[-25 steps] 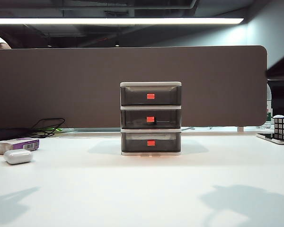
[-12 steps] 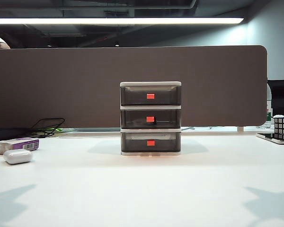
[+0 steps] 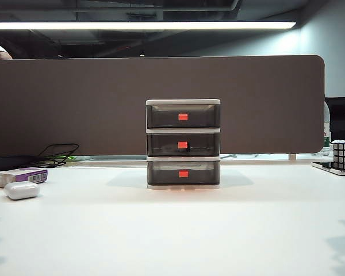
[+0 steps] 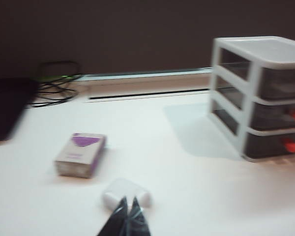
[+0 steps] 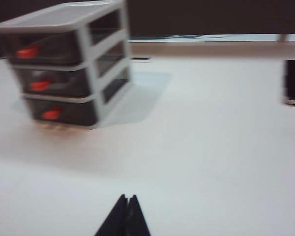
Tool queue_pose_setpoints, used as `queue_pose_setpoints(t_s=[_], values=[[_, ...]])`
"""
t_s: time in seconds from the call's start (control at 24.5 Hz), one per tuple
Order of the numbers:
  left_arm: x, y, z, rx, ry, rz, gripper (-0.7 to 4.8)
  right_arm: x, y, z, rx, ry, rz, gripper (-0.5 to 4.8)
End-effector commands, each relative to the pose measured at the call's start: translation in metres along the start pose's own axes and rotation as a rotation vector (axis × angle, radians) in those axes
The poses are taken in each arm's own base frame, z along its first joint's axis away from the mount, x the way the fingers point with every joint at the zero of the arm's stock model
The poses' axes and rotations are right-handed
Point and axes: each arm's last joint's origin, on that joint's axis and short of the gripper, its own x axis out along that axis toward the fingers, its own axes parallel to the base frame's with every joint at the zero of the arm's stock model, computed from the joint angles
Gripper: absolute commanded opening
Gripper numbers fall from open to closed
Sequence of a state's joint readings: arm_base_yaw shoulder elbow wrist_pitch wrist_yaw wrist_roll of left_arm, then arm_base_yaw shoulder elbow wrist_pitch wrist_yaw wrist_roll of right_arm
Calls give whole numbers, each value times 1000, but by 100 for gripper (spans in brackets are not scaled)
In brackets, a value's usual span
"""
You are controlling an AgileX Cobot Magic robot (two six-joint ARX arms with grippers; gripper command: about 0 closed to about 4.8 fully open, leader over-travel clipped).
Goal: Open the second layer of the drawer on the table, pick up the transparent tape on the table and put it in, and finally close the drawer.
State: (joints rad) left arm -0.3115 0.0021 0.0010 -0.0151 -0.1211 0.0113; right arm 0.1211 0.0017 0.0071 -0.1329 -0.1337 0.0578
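white table (image 3: 172, 230), drawer (image 3: 183, 144) well beyond both l (image 4: 127, 216) & r fingers (image 5: 127, 216), each pair together.

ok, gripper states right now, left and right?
left gripper: closed, empty, just short of the white earbud case.
right gripper: closed, empty, over bare table.

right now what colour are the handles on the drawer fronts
Red-orange handles, clearest in the exterior view.

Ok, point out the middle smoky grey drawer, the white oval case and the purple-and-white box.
middle smoky grey drawer (image 3: 183, 145), exterior view, red-orange handle.
white oval case (image 3: 22, 190), exterior view, top.
purple-and-white box (image 4: 80, 155), left wrist view, top face.
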Motion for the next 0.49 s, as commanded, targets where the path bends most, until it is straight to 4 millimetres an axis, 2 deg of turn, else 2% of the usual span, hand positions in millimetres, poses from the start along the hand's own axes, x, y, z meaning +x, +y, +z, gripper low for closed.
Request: queue_pose_setpoints(t_s=[0.04, 0.24, 0.49], values=[[0, 9, 4, 3, -24, 72, -5, 0, -7, 2, -32, -39, -72, -5], [-2, 21, 14, -10, -134, 157, -5, -3, -14, 10, -43, -118, -153, -5], [-2, 22, 13, -9, -117, 168, -4, -3, -14, 10, -42, -116, -149, -5]])
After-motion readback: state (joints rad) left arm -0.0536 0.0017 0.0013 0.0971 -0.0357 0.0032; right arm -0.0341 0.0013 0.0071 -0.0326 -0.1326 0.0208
